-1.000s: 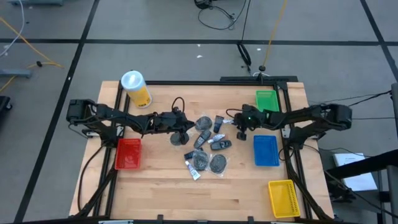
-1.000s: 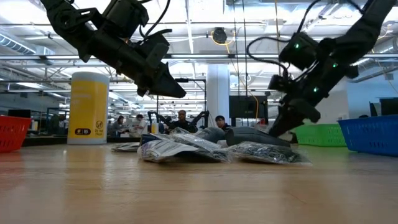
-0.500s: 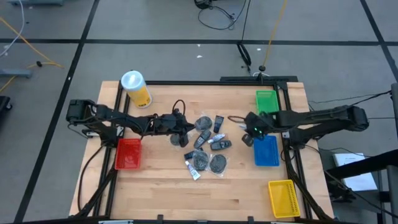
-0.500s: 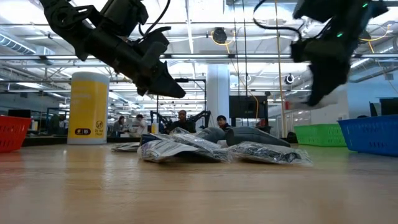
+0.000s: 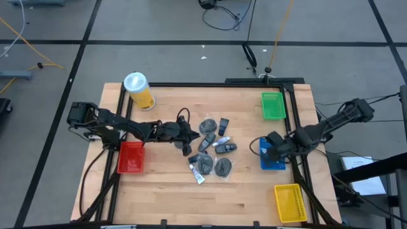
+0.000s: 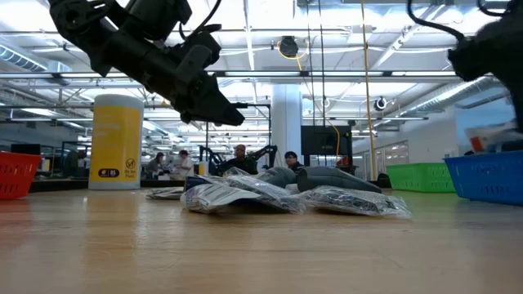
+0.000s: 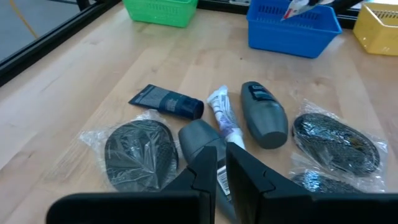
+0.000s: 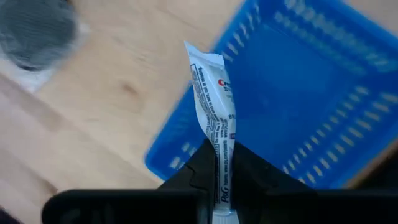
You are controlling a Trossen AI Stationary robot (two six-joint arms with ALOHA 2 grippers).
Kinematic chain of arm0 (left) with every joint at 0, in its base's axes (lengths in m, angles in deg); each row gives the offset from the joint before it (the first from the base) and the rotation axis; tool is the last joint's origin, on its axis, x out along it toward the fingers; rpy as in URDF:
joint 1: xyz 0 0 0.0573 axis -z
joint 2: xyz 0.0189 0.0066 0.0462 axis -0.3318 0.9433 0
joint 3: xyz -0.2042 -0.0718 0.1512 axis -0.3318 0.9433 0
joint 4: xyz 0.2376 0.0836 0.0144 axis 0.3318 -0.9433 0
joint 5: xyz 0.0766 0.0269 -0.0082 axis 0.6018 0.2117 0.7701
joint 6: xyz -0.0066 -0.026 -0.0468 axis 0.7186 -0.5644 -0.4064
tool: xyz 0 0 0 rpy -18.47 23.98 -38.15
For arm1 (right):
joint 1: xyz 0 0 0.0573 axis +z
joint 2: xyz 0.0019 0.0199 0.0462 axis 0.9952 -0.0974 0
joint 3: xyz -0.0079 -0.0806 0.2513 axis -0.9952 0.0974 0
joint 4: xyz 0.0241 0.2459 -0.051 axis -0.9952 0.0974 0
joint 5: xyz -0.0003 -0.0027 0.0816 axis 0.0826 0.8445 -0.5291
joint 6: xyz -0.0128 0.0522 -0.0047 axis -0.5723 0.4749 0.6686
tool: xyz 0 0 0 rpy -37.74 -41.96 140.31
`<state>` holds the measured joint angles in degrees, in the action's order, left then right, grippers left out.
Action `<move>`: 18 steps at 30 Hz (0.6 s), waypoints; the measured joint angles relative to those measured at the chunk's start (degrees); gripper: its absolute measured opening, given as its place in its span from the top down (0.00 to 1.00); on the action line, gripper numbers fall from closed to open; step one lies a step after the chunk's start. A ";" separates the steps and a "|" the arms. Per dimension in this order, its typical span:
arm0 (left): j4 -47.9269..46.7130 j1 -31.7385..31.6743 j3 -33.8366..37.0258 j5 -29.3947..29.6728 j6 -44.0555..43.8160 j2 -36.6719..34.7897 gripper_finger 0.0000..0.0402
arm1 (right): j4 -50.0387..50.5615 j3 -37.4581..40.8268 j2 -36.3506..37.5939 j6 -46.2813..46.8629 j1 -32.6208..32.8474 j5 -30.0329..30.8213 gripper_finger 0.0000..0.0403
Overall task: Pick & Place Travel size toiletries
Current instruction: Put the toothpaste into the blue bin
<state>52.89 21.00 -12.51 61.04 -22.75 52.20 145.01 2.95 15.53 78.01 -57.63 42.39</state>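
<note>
A white tube [image 8: 214, 118] is held clamped in the right hand [image 8: 219, 167] over the blue bin [image 5: 272, 156]; the pile of toiletries [image 5: 213, 149] is left on the surface [image 5: 172, 191], beneath the closed, empty left hand [image 7: 219, 163].

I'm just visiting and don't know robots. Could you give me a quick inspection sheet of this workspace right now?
Surface: wooden table.
Job's things: toiletries pile at the centre; white tube held over the blue bin.
Clutter: yellow canister; red bin, green bin, yellow bin.
Grippers: left gripper shut, beside the pile; right gripper clamps the tube.
Cables: on the floor.
Surroundings: people far behind.
</note>
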 joint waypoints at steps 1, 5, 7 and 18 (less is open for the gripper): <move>0.00 0.12 0.00 0.00 -0.01 0.00 0.92 | 0.24 0.58 -0.13 2.01 1.21 0.03 0.94; 0.00 0.42 0.00 0.00 -0.02 0.00 0.92 | -0.01 3.06 -0.80 7.97 4.17 1.52 0.93; 0.00 0.43 0.00 0.00 -0.04 0.00 0.92 | -0.28 4.37 -1.04 9.46 4.69 1.80 0.92; 0.38 0.40 0.00 0.00 -0.58 -0.02 0.92 | -6.12 11.11 -1.14 6.35 4.81 7.48 0.73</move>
<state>53.27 21.40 -12.51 61.04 -23.34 52.18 138.89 14.06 14.38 84.36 -52.82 49.87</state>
